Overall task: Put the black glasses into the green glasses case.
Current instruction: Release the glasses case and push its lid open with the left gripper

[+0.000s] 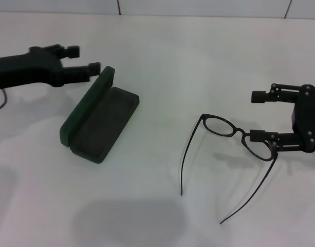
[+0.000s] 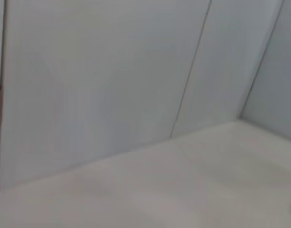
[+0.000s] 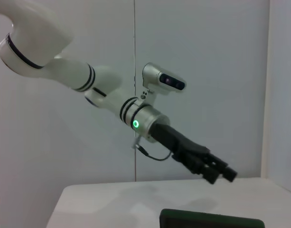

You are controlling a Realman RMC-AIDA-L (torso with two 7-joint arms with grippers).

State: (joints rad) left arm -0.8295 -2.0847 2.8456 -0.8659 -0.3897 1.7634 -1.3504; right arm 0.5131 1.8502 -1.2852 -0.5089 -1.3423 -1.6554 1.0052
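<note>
My right hand is the near one: spread wide, 2 fingers pointing toward 9 o'clock, nothing pinched. Lower finger tip hovers well above the black glasses, over the bridge and the right-side lens; it does not touch the frame.

Glasses lie flat on the surface, right of centre, lenses up. Front bar runs roughly 10 to 4 o'clock; both temples are unfolded and trail toward 6-7 o'clock (long, thin, curved). Thin black wire frame, small oval clear lenses. Looks flimsy, so I judge a pinch at the bridge safer than at a temple.

Green glasses case is well apart at 9 o'clock from the glasses, open, lid standing on its left side, dark lining up. Long axis about 1 to 7 o'clock, so the glasses need a turn to line up.

My left hand hovers just beyond the lid's far end, fingers apart, empty.
</note>
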